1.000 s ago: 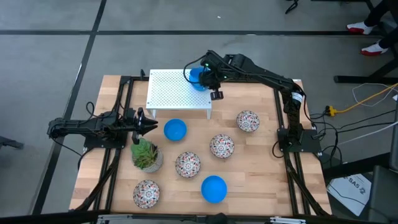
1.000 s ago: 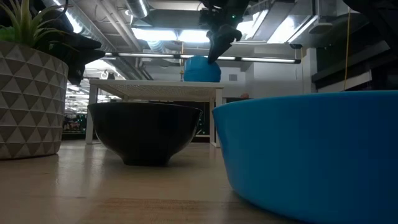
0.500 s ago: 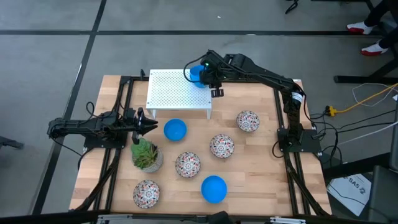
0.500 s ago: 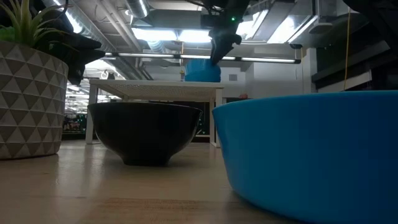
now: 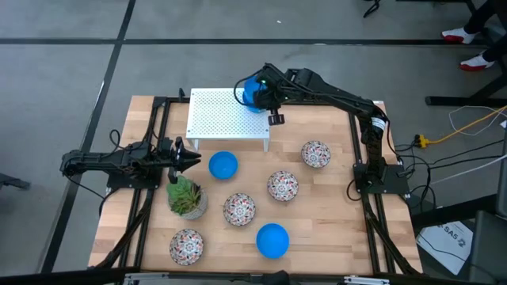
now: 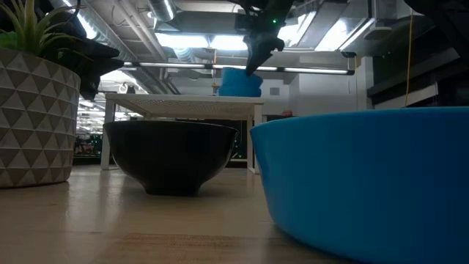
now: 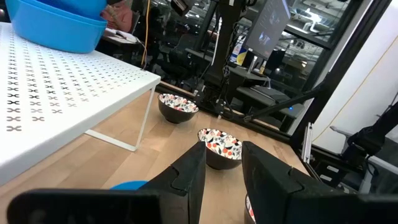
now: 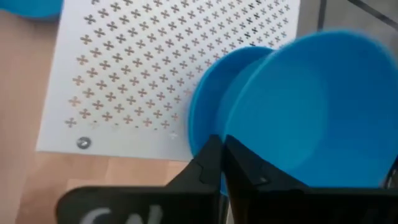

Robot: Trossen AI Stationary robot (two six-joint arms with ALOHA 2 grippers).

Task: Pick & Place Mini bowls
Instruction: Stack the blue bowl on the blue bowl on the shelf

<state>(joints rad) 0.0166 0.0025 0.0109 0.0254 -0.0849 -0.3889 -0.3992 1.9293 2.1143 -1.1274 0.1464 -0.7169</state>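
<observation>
Mini bowls, placing step, judged from the layout: one plain blue already up on the rack, six more to go.

Widest first: wooden table [image 5: 333, 229], carrying everything. On its far side, white perforated rack [image 5: 218, 119]. Near the left edge, potted succulent [image 5: 186, 198], not part of the job.

On the rack's far right corner: blue bowl [image 5: 252, 92], tilted, possibly sitting in a second blue one; cannot tell for sure. Loose on the table: two blue [image 5: 223, 165] [image 5: 272, 239], four patterned [image 5: 315, 153] [image 5: 282, 185] [image 5: 238, 209] [image 5: 187, 245].

Right gripper [image 5: 262, 96] at that bowl's rim, fingers pressed together; cannot tell whether any rim is pinched between them. Left gripper [image 5: 179, 155] waiting beside the succulent, fingers slightly parted, empty.

Next, probably: settle the bowl flat, back off clear of the rim, then reach for the nearest patterned bowl.

Writing: pale letters on the right gripper body [image 8: 115, 218], cut off, unreadable. Label on a floor box [image 5: 455, 235], too small to read.
</observation>
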